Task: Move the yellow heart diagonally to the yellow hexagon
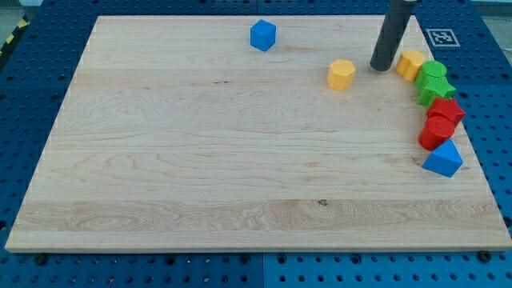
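Observation:
My tip [380, 69] rests on the wooden board [200, 160] near the view's top right. It stands between two yellow blocks. The yellow block that looks like a heart [411, 64] is just to the tip's right, close to it or touching it. The yellow block that looks like a hexagon [342, 74] lies a short way to the tip's left and slightly lower in the view, apart from it. The rod rises out of the view's top edge.
A blue cube [262, 35] sits at the top centre. Along the right edge, below the heart, a curved row holds two green blocks [434, 80], two red blocks [441, 122] and a blue triangle [442, 159].

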Available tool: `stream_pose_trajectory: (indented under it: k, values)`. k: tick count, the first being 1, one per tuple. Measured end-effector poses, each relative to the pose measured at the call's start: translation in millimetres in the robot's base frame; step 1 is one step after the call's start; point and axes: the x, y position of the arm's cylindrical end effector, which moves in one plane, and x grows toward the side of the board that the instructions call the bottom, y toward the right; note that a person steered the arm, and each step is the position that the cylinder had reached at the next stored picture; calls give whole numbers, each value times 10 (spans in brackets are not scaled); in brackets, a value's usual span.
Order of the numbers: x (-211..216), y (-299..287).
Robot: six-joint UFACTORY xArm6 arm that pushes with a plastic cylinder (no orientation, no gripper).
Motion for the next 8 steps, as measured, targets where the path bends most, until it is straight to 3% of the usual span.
stream_pose_trajectory:
  k: [8]
  values:
    - [-79, 365]
